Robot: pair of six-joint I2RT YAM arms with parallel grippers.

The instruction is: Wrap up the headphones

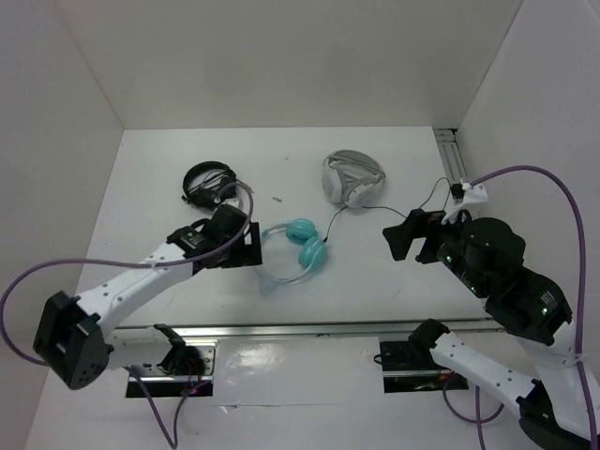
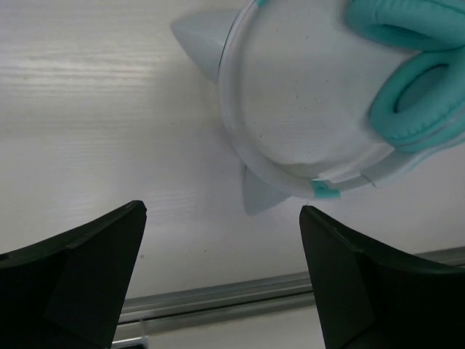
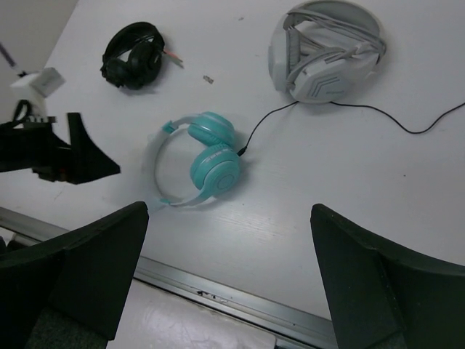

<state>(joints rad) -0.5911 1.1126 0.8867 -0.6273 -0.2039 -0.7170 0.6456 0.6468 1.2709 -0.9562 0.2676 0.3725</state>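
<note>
Headphones (image 1: pixel 302 246) flat on table (image 1: pixel 375 281) | left claw (image 1: pixel 251 248) open, empty, just beside headband (image 2: pixel 229 87), nearer | right claw (image 1: pixel 405 242) open, well apart

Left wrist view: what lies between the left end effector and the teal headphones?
Only bare tabletop, as the left wrist view shows; the open left end effector sits short of the headphones.

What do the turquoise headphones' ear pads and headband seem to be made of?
The ear pads look like soft faux leather over foam: smooth, faintly glossy, with puffy rounded rims. The headband is probably hard translucent plastic: pale, milky and smooth, with moulded pointed tabs. Sight alone cannot confirm either.
</note>
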